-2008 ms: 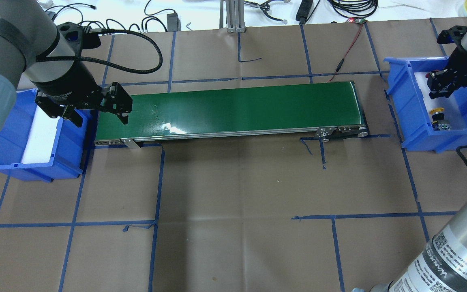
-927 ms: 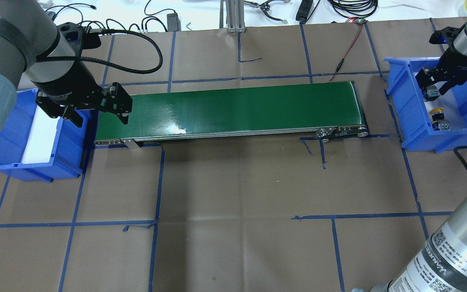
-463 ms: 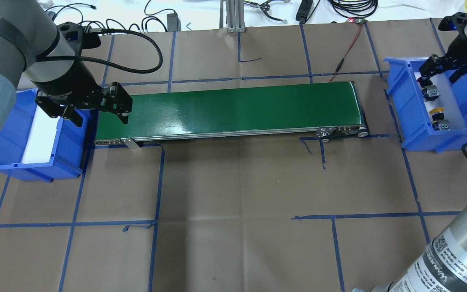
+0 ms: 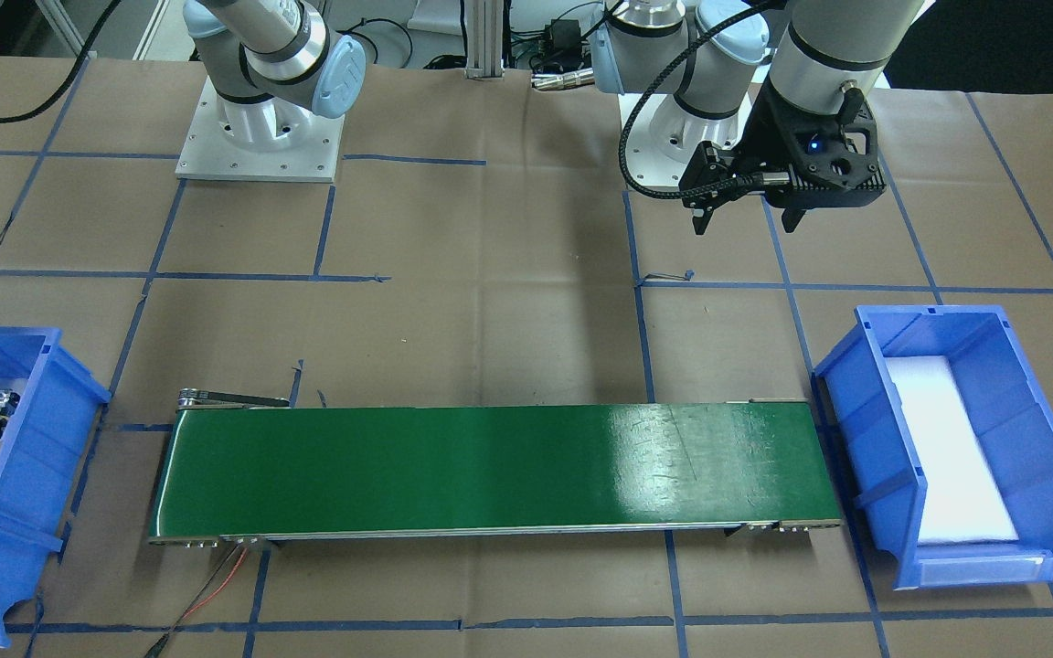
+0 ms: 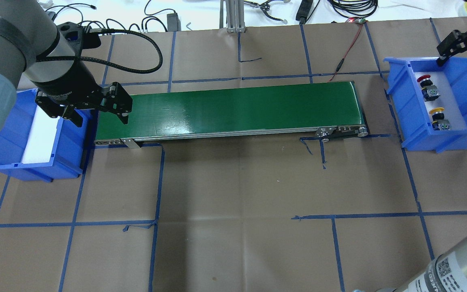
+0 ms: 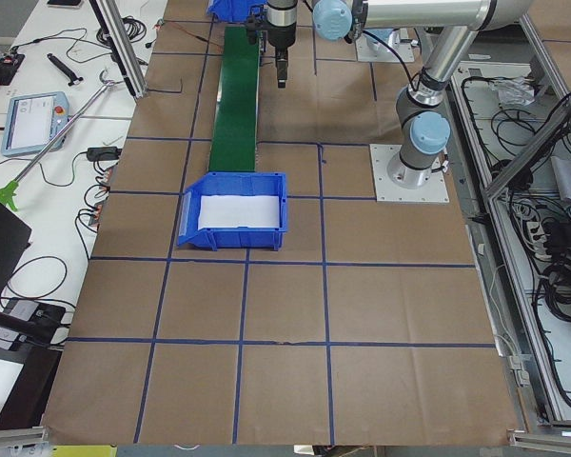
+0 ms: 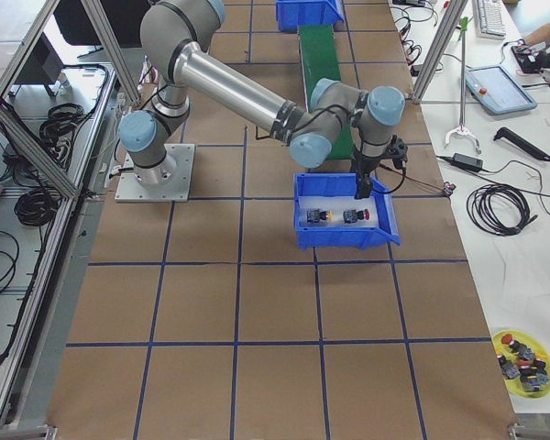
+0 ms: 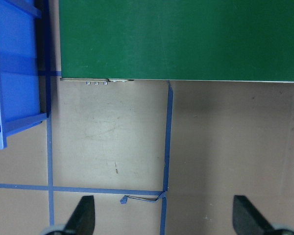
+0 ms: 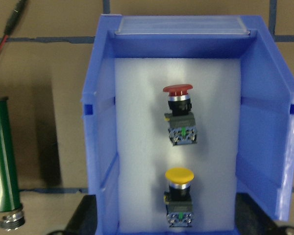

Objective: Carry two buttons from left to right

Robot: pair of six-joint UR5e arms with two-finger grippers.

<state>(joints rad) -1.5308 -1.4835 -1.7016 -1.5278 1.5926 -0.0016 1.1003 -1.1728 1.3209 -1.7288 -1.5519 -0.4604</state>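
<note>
Brown paper ruled with blue tape lines covers the table. At the left end stands the left blue plastic bin, lined with a white foam sheet and holding no buttons. The black two-finger left gripper hangs above the paper on the robot's side of the belt's left end. Its fingers are spread wide with nothing between them.

The long green conveyor belt runs across the middle of the table between the two bins, its surface bare and glossy.

At the right end, the right blue plastic bin holds both task items on its white foam lining. The red-capped push-button with a black-grey blocky body lies on its side in the far half. The yellow-capped push-button of the same build lies on its side in the near half. They are in line and apart, with both caps pointing away from the robot. The black two-finger right gripper is high above the bin. Its fingers are parted and touch neither button.
</note>
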